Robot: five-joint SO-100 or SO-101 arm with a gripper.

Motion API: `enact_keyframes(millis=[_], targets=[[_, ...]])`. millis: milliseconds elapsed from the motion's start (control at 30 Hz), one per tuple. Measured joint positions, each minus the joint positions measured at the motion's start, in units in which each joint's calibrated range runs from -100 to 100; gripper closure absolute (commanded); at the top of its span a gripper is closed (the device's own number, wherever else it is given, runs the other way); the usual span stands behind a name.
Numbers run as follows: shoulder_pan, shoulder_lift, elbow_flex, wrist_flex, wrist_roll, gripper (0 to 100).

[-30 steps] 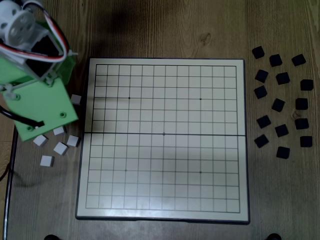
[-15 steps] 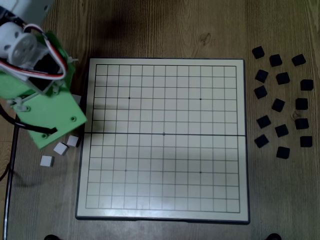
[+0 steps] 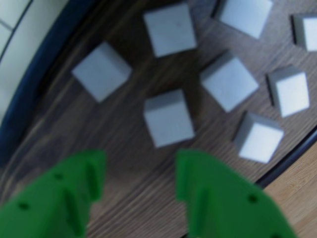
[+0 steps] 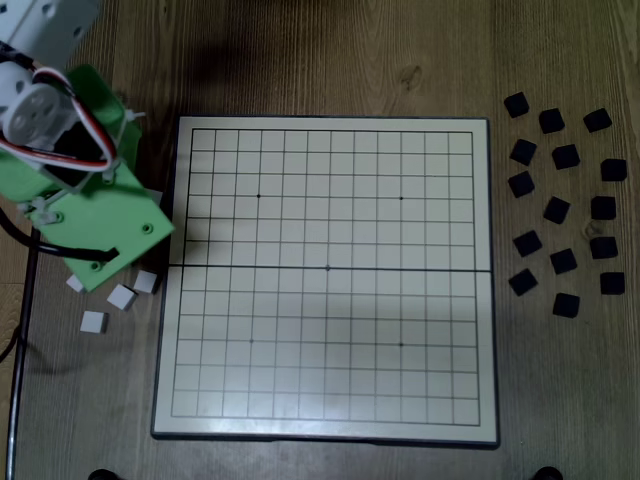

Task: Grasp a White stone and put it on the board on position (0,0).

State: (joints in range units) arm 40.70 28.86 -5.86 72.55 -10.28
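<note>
Green gripper (image 3: 140,173) fingers stand spread apart, holding nothing, with a White stone (image 3: 168,118) just off their tips at 12 o'clock. More white blocks (image 3: 229,82) lie around it on the wooden table (image 4: 330,60), at 9 o'clock of the board (image 4: 325,280), whose position (0,0) (image 4: 328,268) is bare.

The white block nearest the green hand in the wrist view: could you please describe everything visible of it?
The small matte white square block lies flat on the dark wood-grain table, slightly rotated, its pale top face and a thin shaded side showing. It stands apart from the other white blocks around it and touches nothing but the table. The open green plastic hand hovers just below it in the picture, with the block roughly in line with the gap.
</note>
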Motion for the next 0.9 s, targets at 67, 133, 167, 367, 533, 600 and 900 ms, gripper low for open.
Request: enact_keyframes(millis=[67,133,167,367,533,600,900], targets=[[0.00,0.27,0.00,-0.56,0.44,87],[0.00,0.46,0.00,-0.87,0.88,87],[0.00,0.46,0.00,-0.95,1.07,87],[0.86,0.46,0.00,-1.59,2.54,86],[1.62,0.46,0.09,-3.17,3.61,86],[1.62,0.46,0.09,-3.49,3.76,86],[1.62,1.19,1.34,-4.28,3.76,87]])
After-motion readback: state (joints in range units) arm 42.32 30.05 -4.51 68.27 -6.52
